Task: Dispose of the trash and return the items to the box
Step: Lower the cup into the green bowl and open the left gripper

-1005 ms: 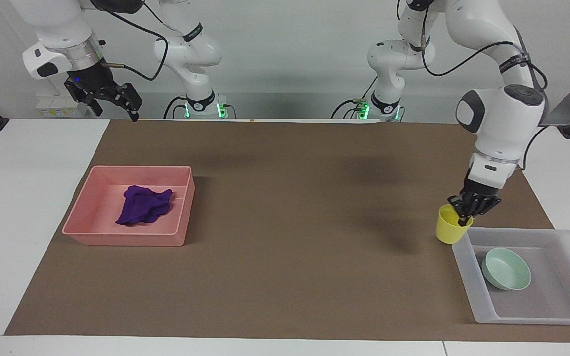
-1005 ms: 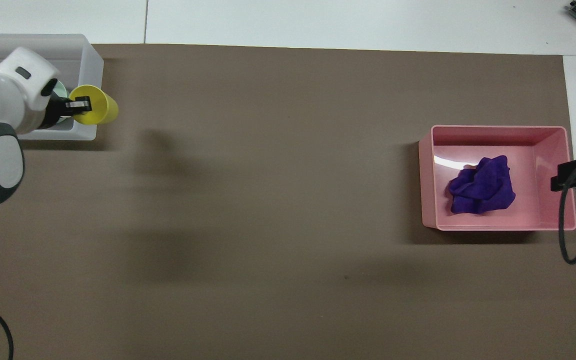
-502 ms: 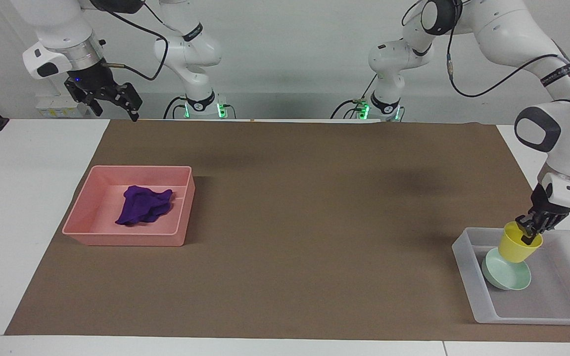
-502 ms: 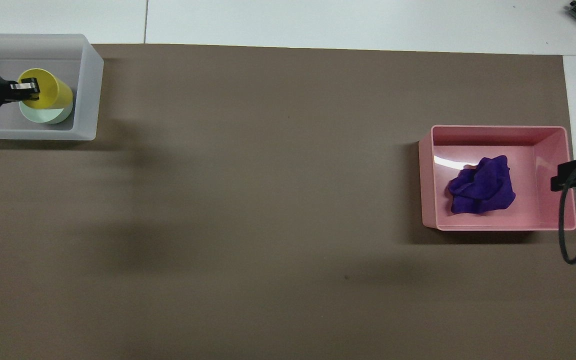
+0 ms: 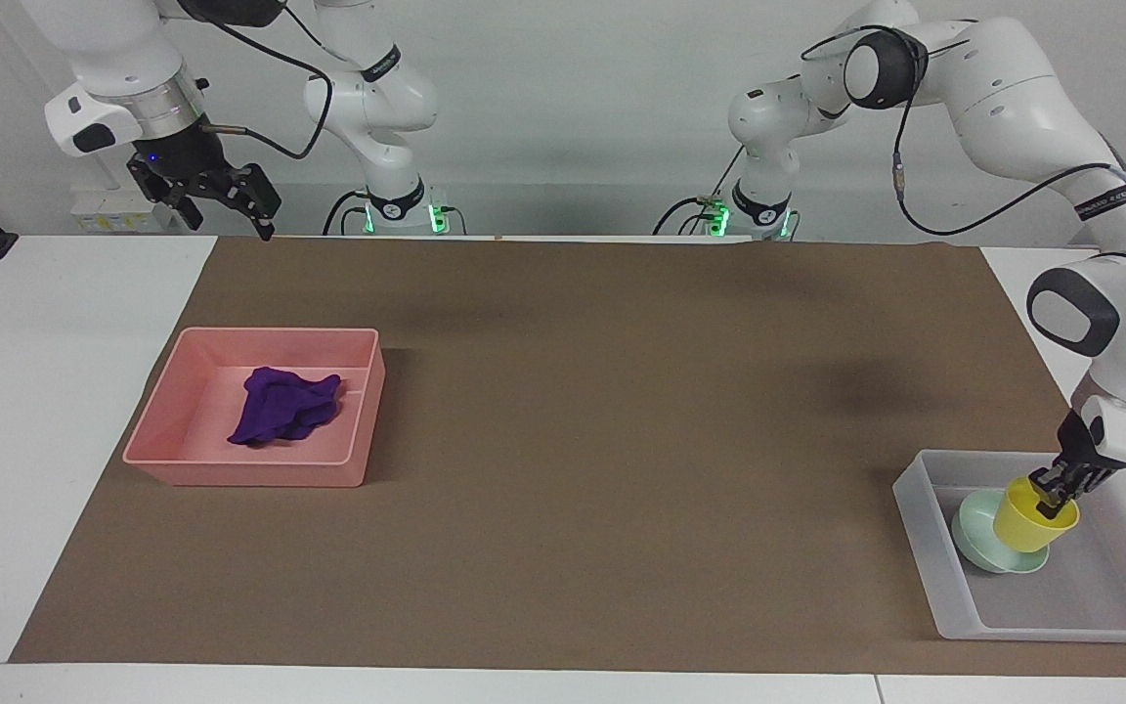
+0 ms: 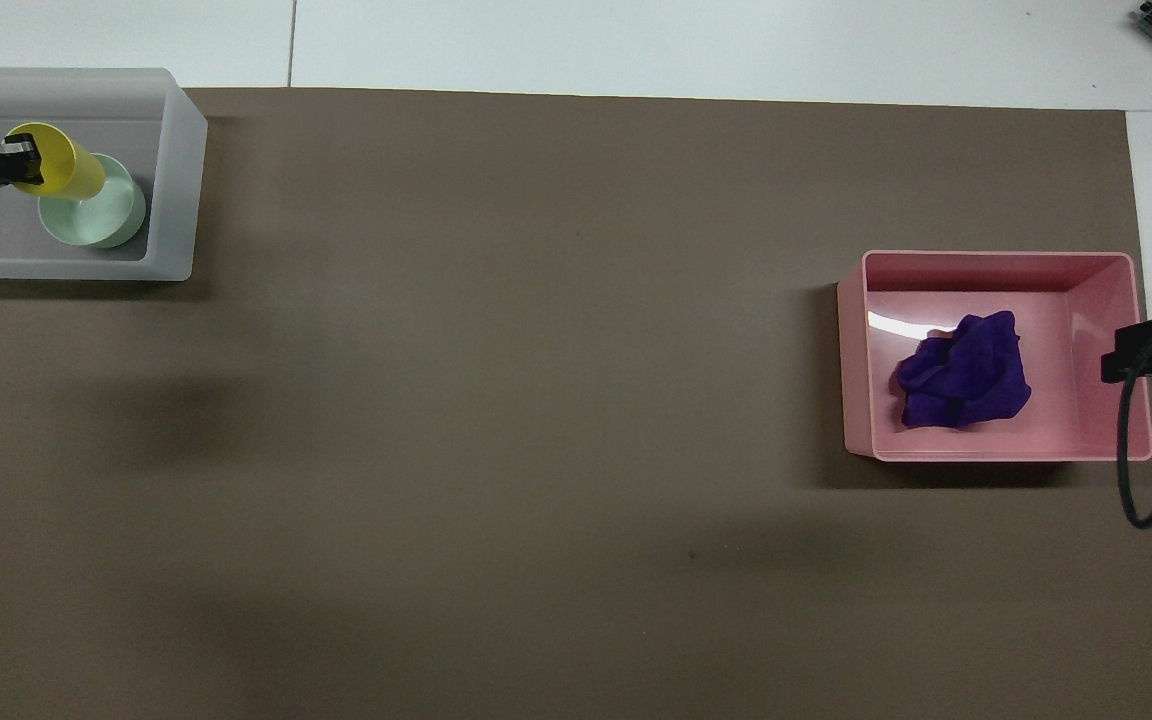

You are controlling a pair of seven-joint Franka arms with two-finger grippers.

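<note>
My left gripper (image 5: 1052, 501) (image 6: 14, 160) is shut on the rim of the yellow cup (image 5: 1030, 520) (image 6: 58, 170) and holds it tilted low inside the frosted-white box (image 5: 925, 528) (image 6: 171, 180), over the mint-green bowl (image 5: 975, 533) (image 6: 96, 215) that lies in the box. I cannot tell whether the cup touches the bowl. The purple rag (image 5: 281, 405) (image 6: 966, 372) lies crumpled in the pink bin (image 5: 260, 467) (image 6: 996, 445). My right gripper (image 5: 231, 205) waits open, raised over the table edge at the right arm's end; only part of it (image 6: 1151, 345) shows from overhead.
A brown mat (image 5: 602, 411) (image 6: 536, 400) covers the table between the pink bin and the box. A black cable (image 6: 1131, 480) hangs beside the bin at the right arm's end.
My left gripper carried the yellow cup from beside the box's corner in over the box, then lowered it over the mint-green bowl. The right arm has not moved.
</note>
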